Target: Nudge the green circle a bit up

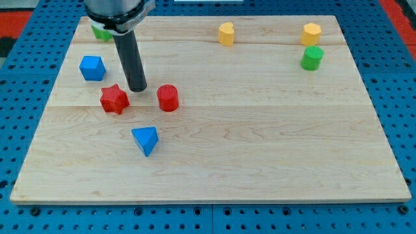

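**Currently: tip moving between 2 red blocks, green circle far off at upper right**

Rod comes down from the frame's upper left; my tip (137, 88) is on the wooden board (260, 143), in the left-centre area. No jaws on this rig, just a bare rod end, holding nothing and not touching any block as far as I can see.

Blocks near the tip:
- red star (114, 99) just beside the tip, lower left of it
- red cylinder (168, 98) near the tip, lower right of it
- blue cube (92, 67) to the left, a bit higher in frame
- blue triangle (145, 140) below the 2 reds, apart from both

Task block: green circle (312, 57) stands in the upper right of the board, well apart from the tip. Just above it, near the board's top edge, is a yellow hexagon (311, 33); the 2 look close but not touching.

Others: yellow block (225, 33) at top centre, shape hard to make out. Another green block (101, 32) at the top left corner, mostly hidden behind the arm, shape unclear.

Board lies on a blue perforated table (403, 97).
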Action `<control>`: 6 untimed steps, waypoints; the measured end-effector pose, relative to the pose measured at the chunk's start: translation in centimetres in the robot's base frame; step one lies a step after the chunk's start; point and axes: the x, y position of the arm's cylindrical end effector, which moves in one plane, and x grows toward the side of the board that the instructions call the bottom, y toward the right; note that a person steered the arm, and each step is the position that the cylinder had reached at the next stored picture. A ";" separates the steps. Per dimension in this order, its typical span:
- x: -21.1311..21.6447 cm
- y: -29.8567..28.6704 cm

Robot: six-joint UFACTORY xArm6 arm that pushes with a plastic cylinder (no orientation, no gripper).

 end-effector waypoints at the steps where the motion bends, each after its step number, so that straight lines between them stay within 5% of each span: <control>1: 2.4 -1.3; 3: 2.6 -2.9; 4: -0.9 -1.7; 6: -5.5 12.6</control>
